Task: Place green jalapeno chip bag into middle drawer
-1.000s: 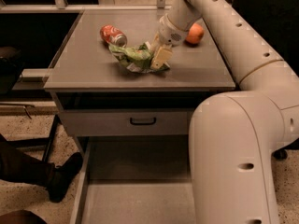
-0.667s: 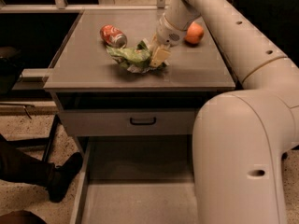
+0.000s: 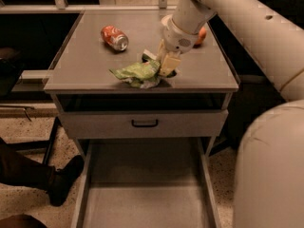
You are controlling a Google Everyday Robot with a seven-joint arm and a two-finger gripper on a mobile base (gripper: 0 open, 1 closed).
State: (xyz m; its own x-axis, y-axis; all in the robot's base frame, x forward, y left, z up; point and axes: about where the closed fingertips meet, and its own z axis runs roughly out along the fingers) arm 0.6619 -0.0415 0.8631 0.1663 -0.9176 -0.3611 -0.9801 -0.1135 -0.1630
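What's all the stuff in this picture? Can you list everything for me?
green jalapeno chip bag: one, shiny green, crumpled near the cabinet top's front edge
soda can: one, red, lying on its side at the top's back left
round fruit-like thing: one, orange, back right, partly behind the arm
cabinet top: one, grey
drawer front: one, grey with a black handle, just under the top
middle drawer: one, grey, pulled out at the bottom
shoe: one, dark, on the speckled floor at left
arm: one, cream, reaching in from the right
gripper: one, pale yellow, at the bag's right end
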